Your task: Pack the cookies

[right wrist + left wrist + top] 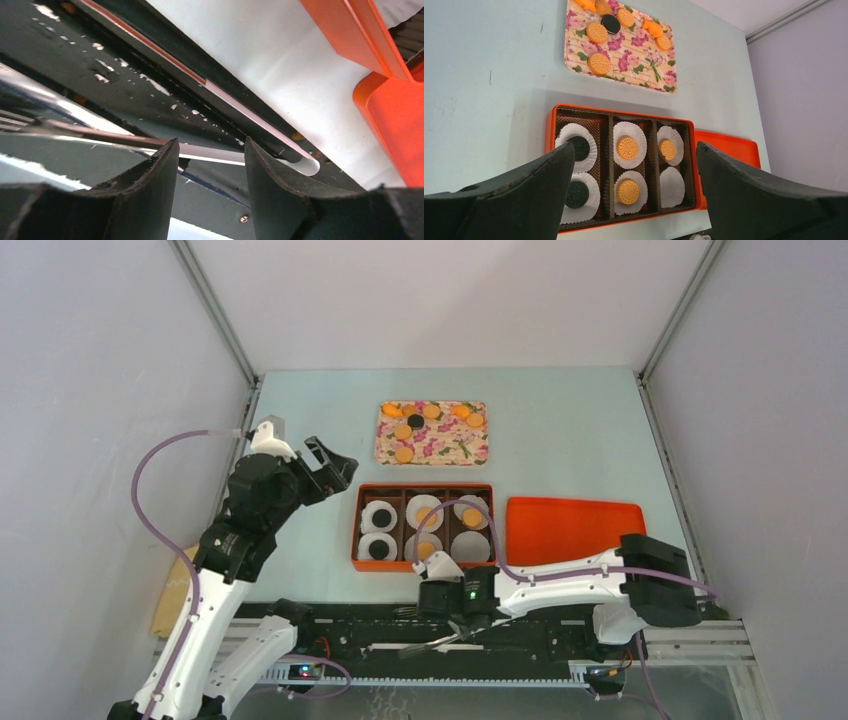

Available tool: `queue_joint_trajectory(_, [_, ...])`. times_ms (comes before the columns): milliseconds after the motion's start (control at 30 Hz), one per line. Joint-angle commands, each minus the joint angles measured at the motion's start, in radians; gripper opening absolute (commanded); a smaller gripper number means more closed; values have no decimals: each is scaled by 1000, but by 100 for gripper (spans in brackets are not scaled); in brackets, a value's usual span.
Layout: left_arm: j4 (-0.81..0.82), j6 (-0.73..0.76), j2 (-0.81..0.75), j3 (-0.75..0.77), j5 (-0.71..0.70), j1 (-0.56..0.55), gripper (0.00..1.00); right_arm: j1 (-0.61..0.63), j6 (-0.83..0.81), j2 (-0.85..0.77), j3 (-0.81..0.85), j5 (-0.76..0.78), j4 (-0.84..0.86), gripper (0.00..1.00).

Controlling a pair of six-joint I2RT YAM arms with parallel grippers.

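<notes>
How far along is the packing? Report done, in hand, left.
Done: five liners in the orange box hold cookies, two black, three tan. In hand: nothing; left hand open, right hand open over the metal tongs. Left: the empty liner at the box's near right; more cookies wait on the floral tray.

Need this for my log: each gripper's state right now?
Left gripper: jaws open, empty.
Right gripper: jaws open, gripping nothing.

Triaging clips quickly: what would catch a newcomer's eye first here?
The orange box at the table's centre, five of its six white liners holding cookies, the near-right liner empty. Behind it, a floral tray carries more loose cookies.
</notes>
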Motion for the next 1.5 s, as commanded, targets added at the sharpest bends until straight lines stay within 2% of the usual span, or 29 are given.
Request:
queue_joint_trajectory(0, [-1,3,-24,-34,-13,-9,95,-7,16,29,40,73,-13,58])
queue_joint_trajectory(300, [17,28,30,58,-70,-43,94,-27,237,-149,102,391,-142,59])
queue_joint_trajectory(633, [47,38,198,180,-111,-122,93,-63,352,-408,114,513,-298,60])
queue_joint_trajectory(867, [59,60,245,214,-129,-170,93,-67,417,-461,81,507,-399,61])
queue_joint_trajectory(933, [51,64,230,209,-143,-172,93,-84,386,-465,81,503,-399,62])
queue_joint_trajectory(1133, [54,46,166,128,-163,-174,93,-134,135,-448,20,346,-181,76])
queue_joint_trajectory(1300, [42,25,91,33,-199,-177,93,-124,-45,-316,13,177,-44,76])
queue_joint_trajectory(1467, [-3,30,47,2,-240,-177,94,-72,-97,-148,19,72,60,75])
